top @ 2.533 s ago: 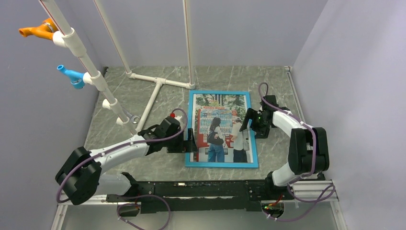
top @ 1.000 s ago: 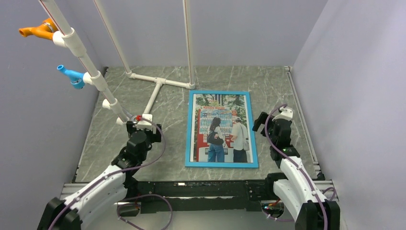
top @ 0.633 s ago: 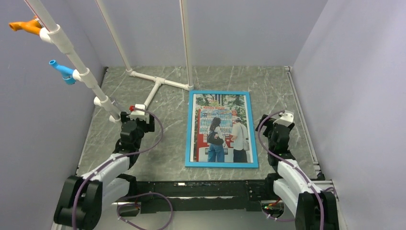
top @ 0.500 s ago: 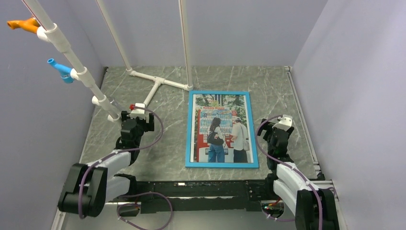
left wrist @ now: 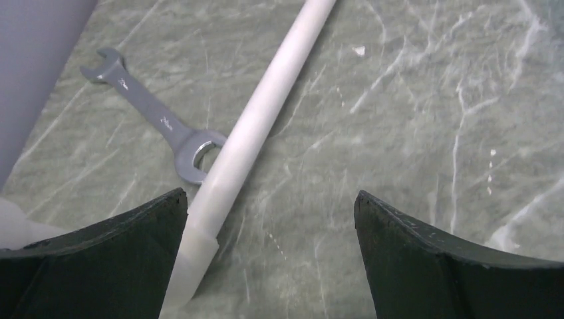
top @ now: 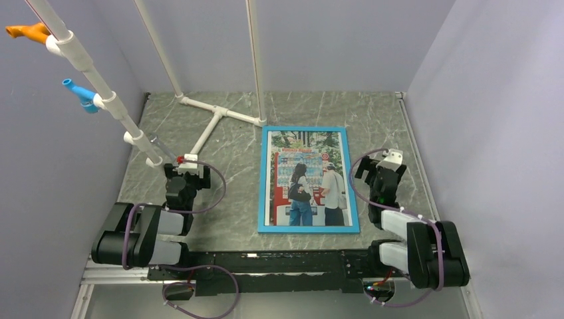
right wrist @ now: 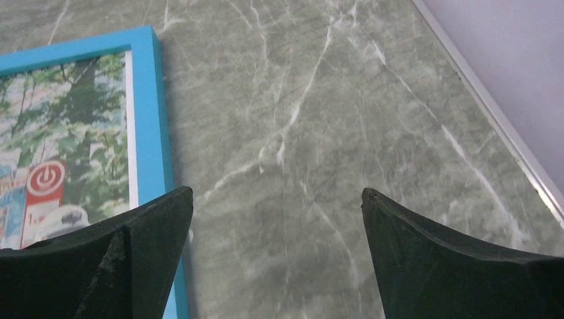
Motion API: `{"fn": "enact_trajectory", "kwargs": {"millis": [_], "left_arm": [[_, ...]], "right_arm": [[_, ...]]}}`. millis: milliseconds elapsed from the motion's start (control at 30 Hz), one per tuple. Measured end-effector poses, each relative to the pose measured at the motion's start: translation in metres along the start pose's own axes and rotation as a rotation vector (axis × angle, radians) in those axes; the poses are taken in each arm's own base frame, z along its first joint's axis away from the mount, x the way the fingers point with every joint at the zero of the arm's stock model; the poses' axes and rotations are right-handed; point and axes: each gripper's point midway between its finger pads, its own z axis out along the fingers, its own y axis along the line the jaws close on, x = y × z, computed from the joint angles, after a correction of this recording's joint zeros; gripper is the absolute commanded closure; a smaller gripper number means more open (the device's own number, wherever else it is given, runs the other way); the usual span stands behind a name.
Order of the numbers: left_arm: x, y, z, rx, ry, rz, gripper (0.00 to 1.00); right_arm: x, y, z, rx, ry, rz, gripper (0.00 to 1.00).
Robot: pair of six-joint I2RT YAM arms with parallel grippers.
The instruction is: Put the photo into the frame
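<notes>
The desk (top: 233, 199) has a grey-green, marble-patterned top with white veins, smooth and with a soft, low sheen. Along its right edge runs a pale metal strip (right wrist: 493, 114). The frame (top: 263, 179) shows a bright blue face, smooth and evenly coloured like paint or plastic. The photo (top: 309, 179) looks like smooth printed paper. The wrench (left wrist: 156, 119) is dull grey metal with a matt finish. The pipe (left wrist: 266, 113) beside it is white plastic, smooth and slightly satiny. The fingers of the left hand (left wrist: 269, 194) and right hand (right wrist: 276, 191) are black matt plastic, faintly grainy. The walls (top: 332, 46) are plain, matt lilac-grey.
</notes>
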Motion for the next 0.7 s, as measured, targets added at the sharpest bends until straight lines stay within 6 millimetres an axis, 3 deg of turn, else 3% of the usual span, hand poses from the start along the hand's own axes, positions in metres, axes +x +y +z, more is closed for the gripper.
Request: {"fn": "enact_trajectory", "kwargs": {"millis": [267, 433, 700], "left_arm": [[-0.032, 0.012, 0.019, -0.051, -0.066, -0.026, 0.01], [-0.034, 0.023, 0.020, -0.111, -0.065, -0.053, 0.01], [-0.034, 0.025, 0.020, -0.127, -0.064, -0.069, 0.00]], "right_arm": [[-0.021, 0.012, 0.022, -0.041, -0.077, -0.010, 0.00], [0.016, -0.003, 0.020, 0.014, -0.031, -0.013, 0.00], [-0.019, -0.001, 0.038, 0.041, -0.114, 0.017, 0.00]]}}
